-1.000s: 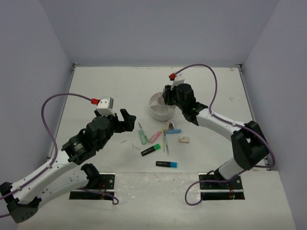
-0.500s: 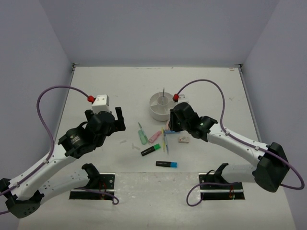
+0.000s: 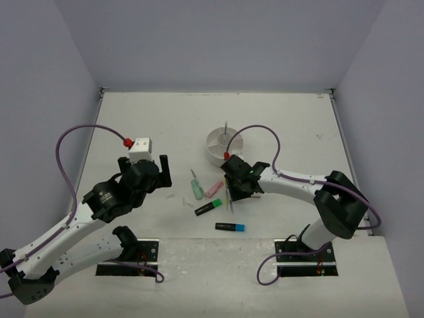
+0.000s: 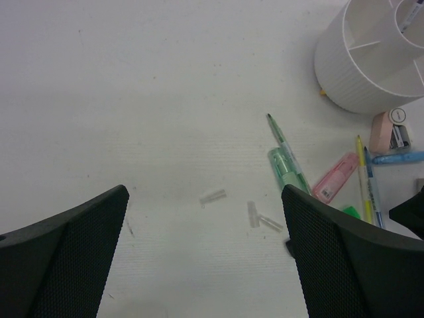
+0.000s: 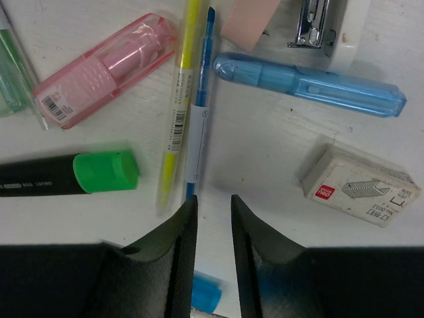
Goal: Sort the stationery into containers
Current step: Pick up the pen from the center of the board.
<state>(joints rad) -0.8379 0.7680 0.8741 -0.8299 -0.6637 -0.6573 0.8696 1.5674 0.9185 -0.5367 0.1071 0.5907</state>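
Note:
The round white organiser [image 3: 212,154] stands mid-table with one thin pen [image 3: 226,127] upright in it; it also shows in the left wrist view [image 4: 371,73]. In front of it lie a mint marker [image 3: 196,189], a pink marker [image 3: 213,189], a green highlighter [image 3: 208,209] and a blue highlighter [image 3: 230,226]. My right gripper [image 3: 233,196] hangs low over this pile. In its wrist view it [image 5: 213,215] is narrowly open and empty, just below a yellow pen [image 5: 179,99] and a blue pen [image 5: 201,99]. A blue marker [image 5: 308,83] lies beyond. My left gripper [image 3: 162,167] is wide open and empty [image 4: 204,193], left of the pile.
A staple box [image 5: 361,185] lies right of the right gripper, and a small stapler [image 5: 324,26] beside a pink eraser [image 5: 248,16] lies farther off. Small clear pieces [image 4: 213,197] lie on the table under the left gripper. Grey walls close in three sides.
My right gripper has come from over the organiser down to the pile, leaving a pen upright in the organiser. My left arm has drawn back a little to the left.

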